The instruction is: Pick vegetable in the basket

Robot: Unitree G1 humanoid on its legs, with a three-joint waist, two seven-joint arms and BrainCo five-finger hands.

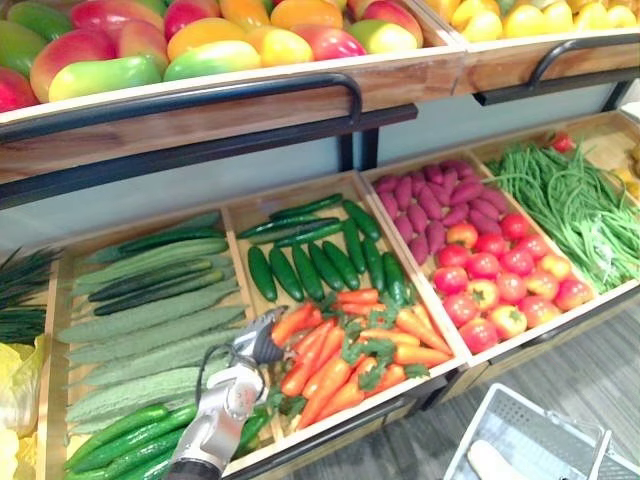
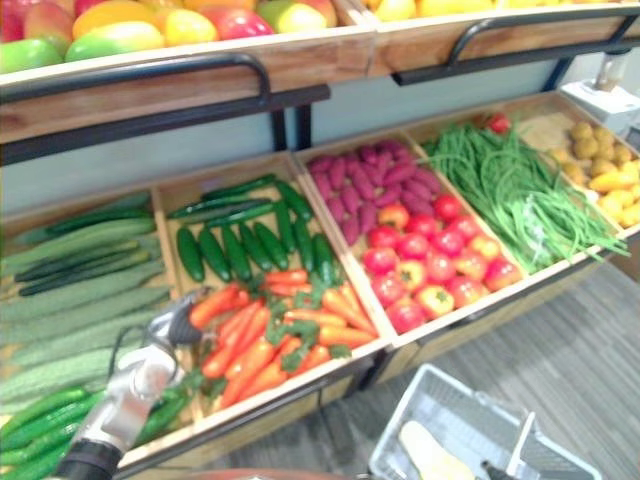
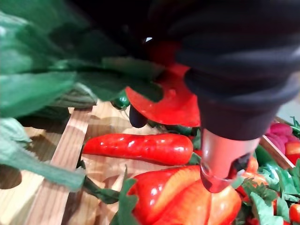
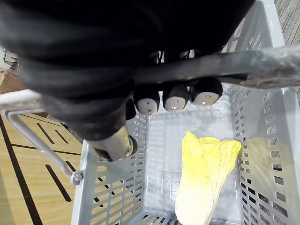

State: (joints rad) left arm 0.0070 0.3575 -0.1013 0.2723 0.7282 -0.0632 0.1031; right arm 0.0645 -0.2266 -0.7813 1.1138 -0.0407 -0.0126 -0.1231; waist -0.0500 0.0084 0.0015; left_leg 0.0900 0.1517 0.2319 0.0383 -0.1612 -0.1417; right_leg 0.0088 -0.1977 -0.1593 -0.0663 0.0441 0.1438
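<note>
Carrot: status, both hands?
Left hand shut on carrot, at the carrot bin. Right hand shut on basket handle. Basket holds one yellow cabbage. Nothing blocking.

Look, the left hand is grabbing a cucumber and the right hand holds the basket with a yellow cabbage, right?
No: the left hand is grabbing a carrot, not a cucumber, as the left eye view shows. The right hand does hold the basket with the yellow cabbage.

Dark-covered right hand (image 4: 79,65), fingers (image 4: 176,101) curled round basket handle (image 4: 253,68); yellow cabbage (image 4: 204,173) lying in grey basket (image 4: 112,192)
</note>
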